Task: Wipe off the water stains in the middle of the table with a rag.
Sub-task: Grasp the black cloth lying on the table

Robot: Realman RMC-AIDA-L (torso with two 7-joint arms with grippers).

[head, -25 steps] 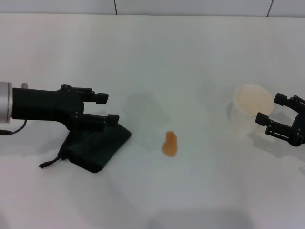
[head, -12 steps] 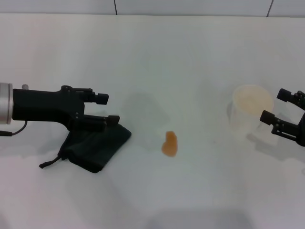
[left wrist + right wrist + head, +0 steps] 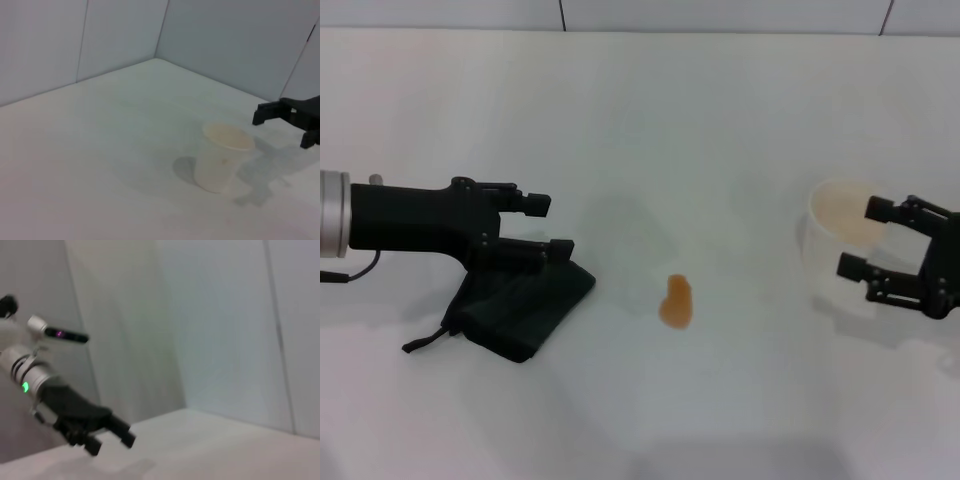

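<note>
The orange-amber water stain lies in the middle of the white table. The dark rag lies to its left, its cord loop trailing toward the left edge. My left gripper is open and empty, just above the rag's far edge and pointing toward the stain. It also shows in the right wrist view. My right gripper is open, its fingers over the right side of a white paper cup. In the left wrist view the right gripper hangs just beyond the cup.
Grey wall panels run along the table's far edge. Bare table lies between the rag, the stain and the cup.
My right gripper has moved left, from beside the cup to over its right side. The left arm, rag and stain have hardly moved.
</note>
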